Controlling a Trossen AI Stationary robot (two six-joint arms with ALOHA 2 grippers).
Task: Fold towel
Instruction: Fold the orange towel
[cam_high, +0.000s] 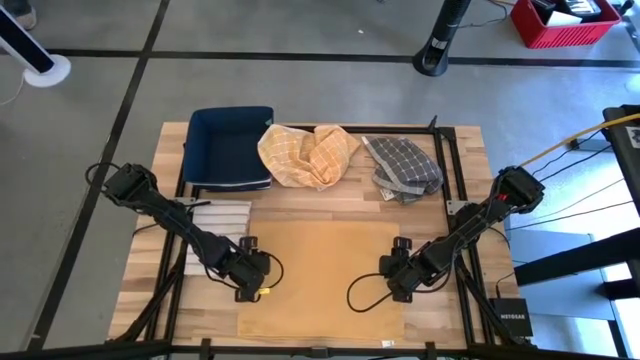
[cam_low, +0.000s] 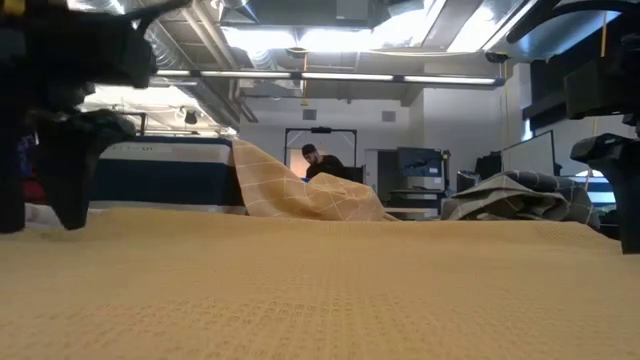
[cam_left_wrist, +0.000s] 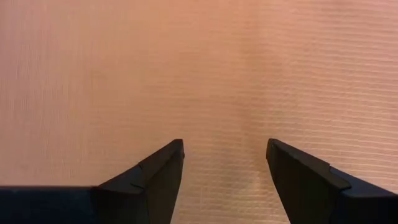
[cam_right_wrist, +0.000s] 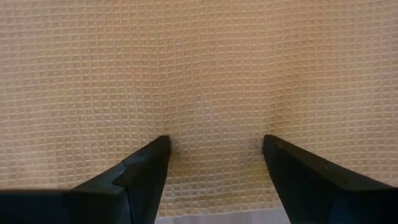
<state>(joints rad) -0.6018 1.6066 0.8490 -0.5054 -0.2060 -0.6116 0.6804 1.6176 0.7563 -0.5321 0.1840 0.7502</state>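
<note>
1. Tan waffle-weave cloth, that's the towel (cam_high: 320, 278), lying spread flat on the front middle of the wooden table (cam_high: 470, 180), its near edge close to the table's front.
2. Left gripper (cam_high: 250, 283) sits low over the towel's left edge, fingers apart; the left wrist view shows both dark fingers (cam_left_wrist: 155, 180) with bare weave between them, nothing held.
3. Right gripper (cam_high: 395, 280) mirrors it at the towel's right edge, also spread open; from its wrist camera the towel's hem and a strip of pale table show just under the fingertips (cam_right_wrist: 146, 174).
4. How will it handle? Soft and light, by the look of it. It should drape and sag once lifted, so a single pinch would let the rest trail.
5. Best hold, I'd say: pinch the two side edges or near corners together, one per gripper, and keep them level so the fold lands square.
6. Thin flat cloth is hard to get under; the fingers will likely need to press down and scrape up a ridge.
7. Behind, well apart: a navy bin (cam_high: 230, 145), a checked yellow cloth (cam_high: 305, 155) and a grey cloth (cam_high: 405, 168), both crumpled.
</note>
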